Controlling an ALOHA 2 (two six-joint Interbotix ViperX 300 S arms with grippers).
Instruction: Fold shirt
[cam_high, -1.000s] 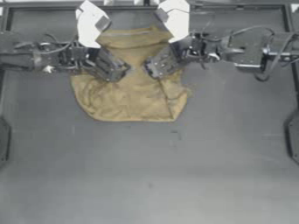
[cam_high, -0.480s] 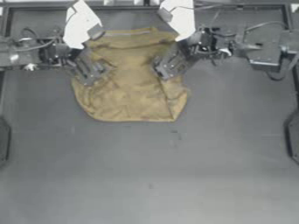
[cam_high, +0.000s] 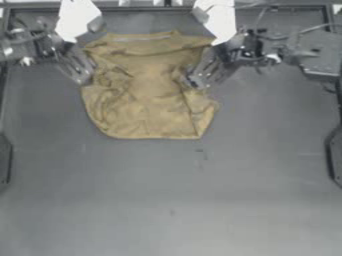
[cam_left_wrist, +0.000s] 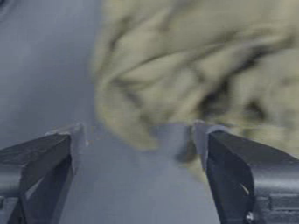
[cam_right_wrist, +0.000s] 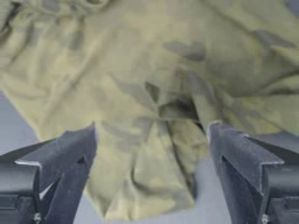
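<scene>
Overhead, the shirt (cam_high: 147, 90) lies crumpled near the table's (cam_high: 200, 200) far edge, the left gripper (cam_high: 79, 75) at one side, the right gripper (cam_high: 200, 77) at the other. Each wrist view shows jaws spread apart, empty, cloth just beyond.

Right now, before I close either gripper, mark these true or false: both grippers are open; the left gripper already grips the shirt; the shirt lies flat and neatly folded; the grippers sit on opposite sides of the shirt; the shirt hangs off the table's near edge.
1. Both grippers are open. True: the left gripper and right gripper both show spread jaws.
2. The left gripper grips the shirt. False: its jaws are apart, with cloth only near one of them.
3. The shirt is flat and neatly folded. False: it is bunched and wrinkled.
4. The grippers flank the shirt. True.
5. The shirt hangs off the table. False: it lies wholly on it.
</scene>
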